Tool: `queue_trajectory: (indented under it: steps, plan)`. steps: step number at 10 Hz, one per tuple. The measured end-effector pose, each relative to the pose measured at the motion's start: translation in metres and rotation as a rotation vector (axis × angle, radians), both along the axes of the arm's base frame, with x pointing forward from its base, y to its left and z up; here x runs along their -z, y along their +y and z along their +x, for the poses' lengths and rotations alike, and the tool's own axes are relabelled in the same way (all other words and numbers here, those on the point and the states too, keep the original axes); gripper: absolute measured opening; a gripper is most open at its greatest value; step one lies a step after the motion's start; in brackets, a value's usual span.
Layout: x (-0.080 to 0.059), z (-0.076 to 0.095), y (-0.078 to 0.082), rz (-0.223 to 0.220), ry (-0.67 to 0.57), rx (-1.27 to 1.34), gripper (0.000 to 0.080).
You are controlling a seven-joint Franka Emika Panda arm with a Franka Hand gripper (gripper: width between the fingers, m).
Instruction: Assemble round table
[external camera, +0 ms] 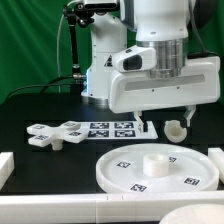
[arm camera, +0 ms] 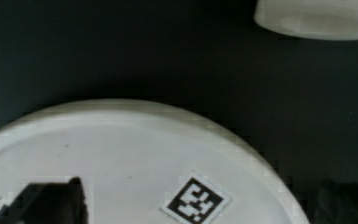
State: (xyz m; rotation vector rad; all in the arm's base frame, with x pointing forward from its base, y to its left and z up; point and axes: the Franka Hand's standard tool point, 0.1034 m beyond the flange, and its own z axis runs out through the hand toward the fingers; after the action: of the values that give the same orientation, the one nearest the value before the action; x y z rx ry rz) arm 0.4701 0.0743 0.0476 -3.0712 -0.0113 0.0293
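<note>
The large rimmed round disc (external camera: 155,168) lies flat on the black table at the front, with a raised hub in its middle and tags on its face. It fills the lower left of the wrist view (arm camera: 114,150), where one tag (arm camera: 197,200) shows. The short thick cylinder leg (external camera: 176,129) lies on its side just behind the disc, and also shows in the wrist view (arm camera: 318,15). The cross-shaped piece (external camera: 55,133) lies at the exterior view's left. My gripper (external camera: 167,120) hangs open and empty above the disc's far edge, next to the leg. One dark finger (arm camera: 43,200) shows over the disc.
The marker board (external camera: 110,128) lies behind the disc, between the cross piece and the leg. White border blocks stand at the exterior view's left (external camera: 5,165), right (external camera: 215,160) and front (external camera: 100,212). The robot base (external camera: 100,70) stands at the back.
</note>
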Motion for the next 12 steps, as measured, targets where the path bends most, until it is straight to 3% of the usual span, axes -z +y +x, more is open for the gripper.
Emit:
queue_trajectory:
  steps: [3, 7, 8, 12]
  plan:
    - [0.005, -0.012, 0.029, 0.007, 0.024, 0.217, 0.0649]
    - [0.009, -0.016, 0.027, 0.005, 0.066, 0.156, 0.0649]
    - [0.01, -0.025, 0.028, -0.002, 0.172, 0.127, 0.0649]
    - [0.009, -0.022, 0.034, 0.049, 0.488, 0.038, 0.0649]
